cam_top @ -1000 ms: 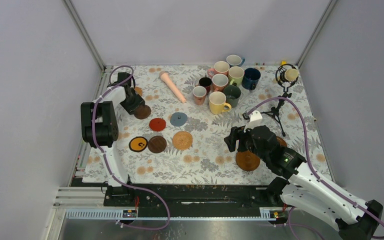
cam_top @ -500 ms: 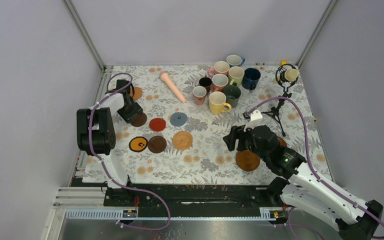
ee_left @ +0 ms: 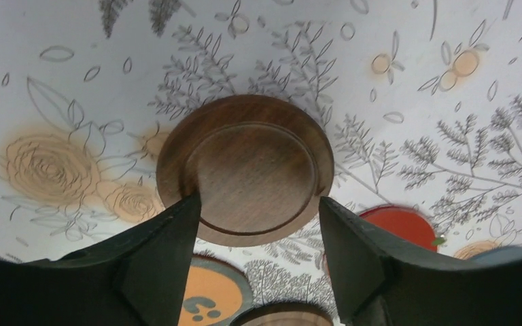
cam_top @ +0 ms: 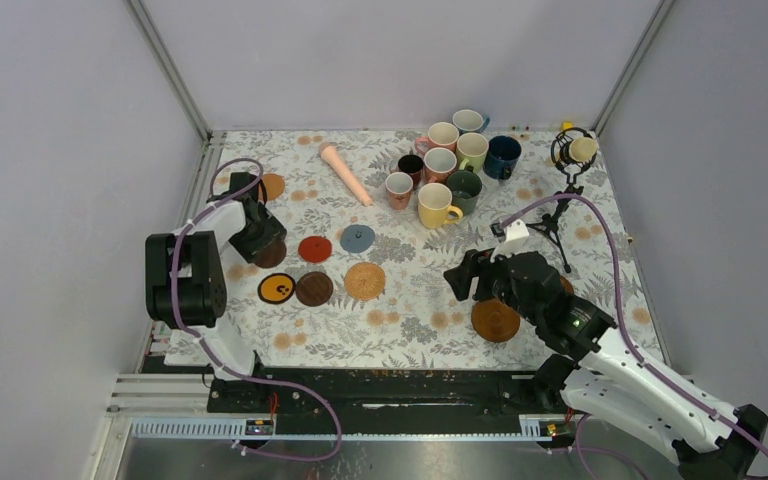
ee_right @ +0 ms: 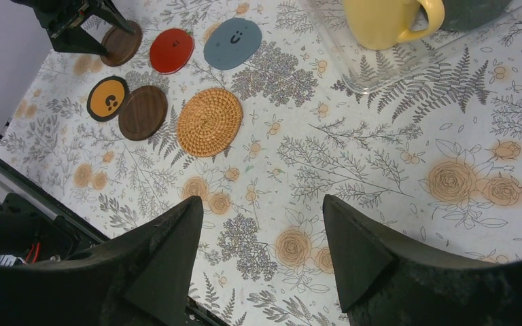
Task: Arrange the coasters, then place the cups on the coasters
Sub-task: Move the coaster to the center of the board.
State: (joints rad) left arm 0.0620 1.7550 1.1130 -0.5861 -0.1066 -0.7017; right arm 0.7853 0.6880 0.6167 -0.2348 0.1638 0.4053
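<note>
Tablecloth (cam_top: 420, 290) (floral) between pale grey walls (cam_top: 400, 60)

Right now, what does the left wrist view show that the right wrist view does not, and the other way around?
Only the left wrist view shows the wood grain and grooved ring of the dark wooden coaster, close up beyond the left arm's jaws. Only the right wrist view shows the yellow mug and the woven coaster whole. Both show that wooden coaster, the red coaster and the black coaster with the orange centre.
</note>
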